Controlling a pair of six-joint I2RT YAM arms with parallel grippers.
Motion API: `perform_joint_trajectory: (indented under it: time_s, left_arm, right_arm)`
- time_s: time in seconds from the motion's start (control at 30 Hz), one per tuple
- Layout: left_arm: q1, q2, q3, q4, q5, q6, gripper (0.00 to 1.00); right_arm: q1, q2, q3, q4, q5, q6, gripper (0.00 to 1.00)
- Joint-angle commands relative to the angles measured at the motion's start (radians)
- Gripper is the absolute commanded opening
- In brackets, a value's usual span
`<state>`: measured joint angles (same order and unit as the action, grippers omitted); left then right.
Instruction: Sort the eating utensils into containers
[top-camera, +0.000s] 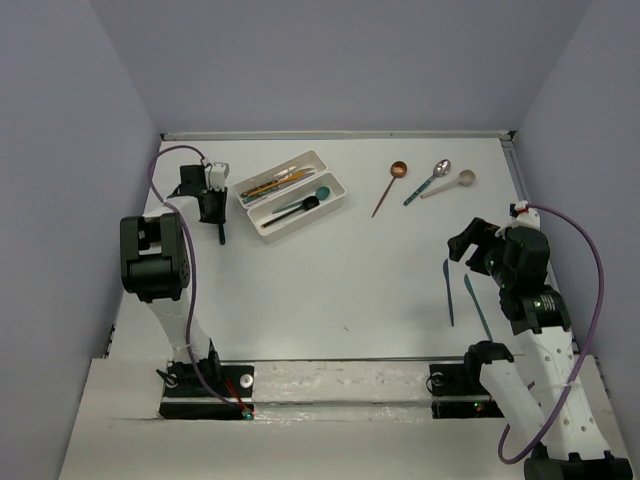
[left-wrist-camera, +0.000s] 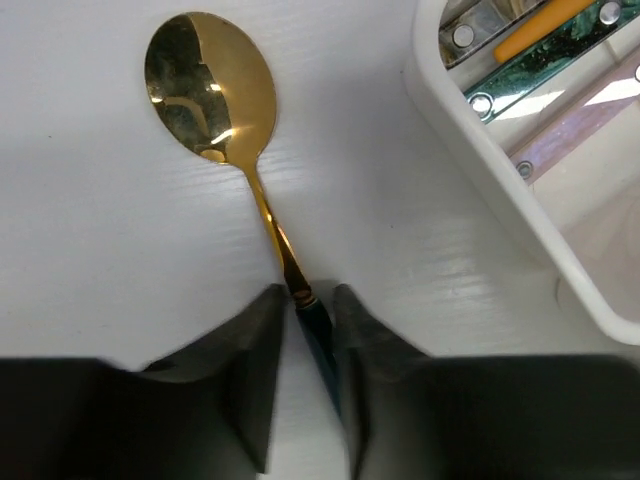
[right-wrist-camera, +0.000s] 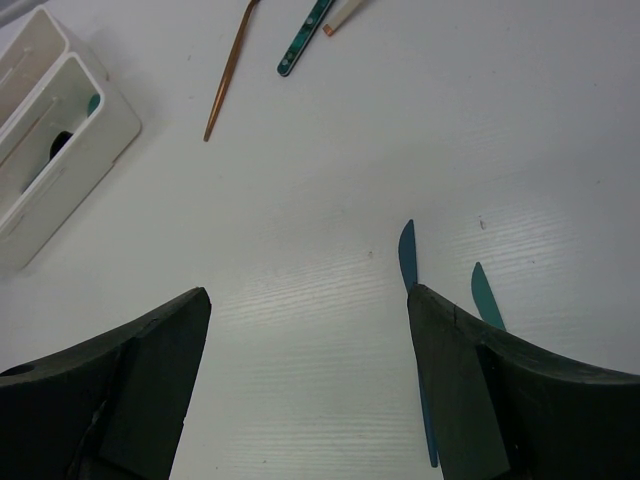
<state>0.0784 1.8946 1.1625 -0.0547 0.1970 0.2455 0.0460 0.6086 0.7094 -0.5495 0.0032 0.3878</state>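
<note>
A gold spoon (left-wrist-camera: 210, 90) with a dark handle lies on the white table beside the containers (left-wrist-camera: 480, 190). My left gripper (left-wrist-camera: 307, 290) straddles its handle. The right finger touches the handle and a narrow gap shows at the left finger. From above, the left gripper (top-camera: 212, 205) hides the bowl and only the handle end (top-camera: 221, 236) shows. The two white containers (top-camera: 330, 182) hold knives in the far one and spoons in the near one. My right gripper (right-wrist-camera: 308, 292) hangs open over bare table, with a blue knife (right-wrist-camera: 407, 255) and a teal knife (right-wrist-camera: 486, 298) by its right finger.
A copper spoon (top-camera: 390, 185), a silver spoon with a teal handle (top-camera: 430, 180) and a cream spoon (top-camera: 452, 183) lie at the back right. The two knives (top-camera: 449, 292) lie just left of the right arm (top-camera: 525, 280). Walls close the table's back and sides.
</note>
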Motion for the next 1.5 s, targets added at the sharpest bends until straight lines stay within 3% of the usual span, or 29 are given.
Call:
perform_joint_trajectory:
  time_s: [0.0,0.03,0.07,0.3,0.53,0.73,1.03,1.2,1.23,1.27,1.4,1.47]
  left_arm:
    - [-0.006,-0.022,-0.053,-0.046,-0.024,0.018,0.22]
    - [-0.005,-0.019,-0.053,-0.050,-0.027,0.020,0.06]
    - [-0.005,-0.019,-0.057,-0.047,-0.031,0.018,0.00]
    - [0.011,-0.096,-0.104,0.001,-0.013,-0.002,0.00]
    - [0.132,-0.267,-0.214,0.080,0.145,0.044,0.00]
    - [0.158,-0.385,-0.253,0.079,0.243,0.093,0.00]
    - [0.158,-0.378,-0.069,-0.049,0.329,0.121,0.00]
    - [0.150,-0.228,0.076,-0.233,0.266,0.248,0.00]
    - [0.150,-0.203,0.101,-0.349,0.265,0.292,0.12]
    - [0.149,-0.178,0.126,-0.408,0.268,0.381,0.44]
    - [0.150,-0.123,0.131,-0.462,0.165,0.478,0.70]
    - [0.147,-0.123,0.132,-0.481,0.151,0.514,0.73]
  right_arm:
    - [-0.006,-0.013,0.002,0.046,0.004,-0.017,0.86]
    - [-0.006,-0.013,0.002,0.046,0.004,-0.017,0.86]
    - [-0.006,-0.013,0.001,0.048,0.004,-0.015,0.86]
    - [-0.006,-0.007,-0.002,0.054,-0.009,-0.023,0.86]
    - [-0.006,0.048,-0.002,0.080,-0.106,-0.027,0.86]
    - [-0.006,0.106,0.024,0.151,-0.172,0.005,0.86]
    - [-0.006,0.396,0.191,0.442,-0.262,0.045,0.86]
    - [-0.006,0.572,0.362,0.477,-0.295,0.005,0.84]
    - [-0.006,0.598,0.393,0.459,-0.280,-0.018,0.84]
    - [-0.006,0.641,0.424,0.435,-0.266,-0.036,0.84]
    - [-0.006,0.717,0.550,0.264,-0.238,-0.114,0.85]
    - [-0.006,0.755,0.622,0.174,-0.238,-0.144,0.86]
